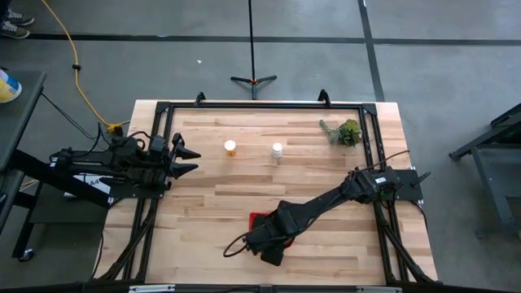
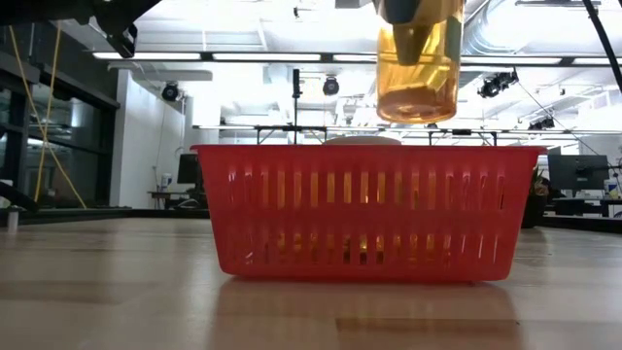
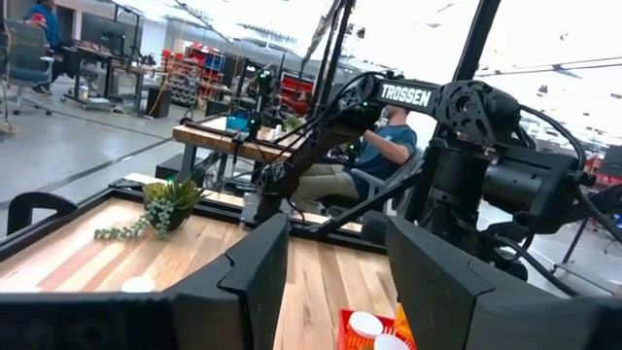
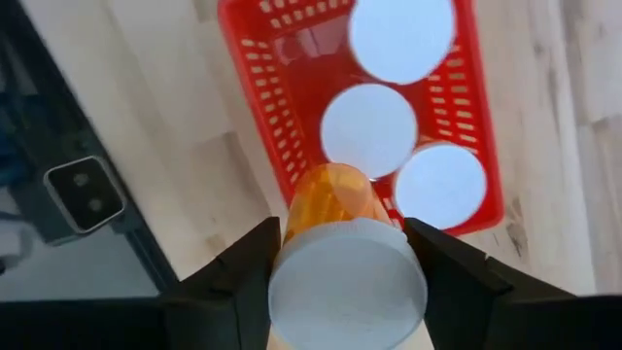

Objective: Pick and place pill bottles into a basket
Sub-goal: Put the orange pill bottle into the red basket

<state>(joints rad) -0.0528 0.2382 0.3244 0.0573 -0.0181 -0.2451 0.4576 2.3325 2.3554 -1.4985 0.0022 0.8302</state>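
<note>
The red basket stands near the table's front edge and also shows in the right wrist view. Three pill bottles stand inside it, their white caps up. My right gripper is shut on another pill bottle, just above the basket's rim. Two more pill bottles stand on their bases on the table's far half. My left gripper is open and empty at the table's left side. My right gripper pinches the pill bottle between its two fingers at the white-capped top end, one finger on each side. The fingers come from above, pointing down. The bottle hangs upright below them, its bottom clear of the basket's rim.
A green leafy clump lies at the far right of the table. A black frame runs round the table's edges. Bare wood lies between the two standing bottles and the basket. A seated person shows beyond the table.
</note>
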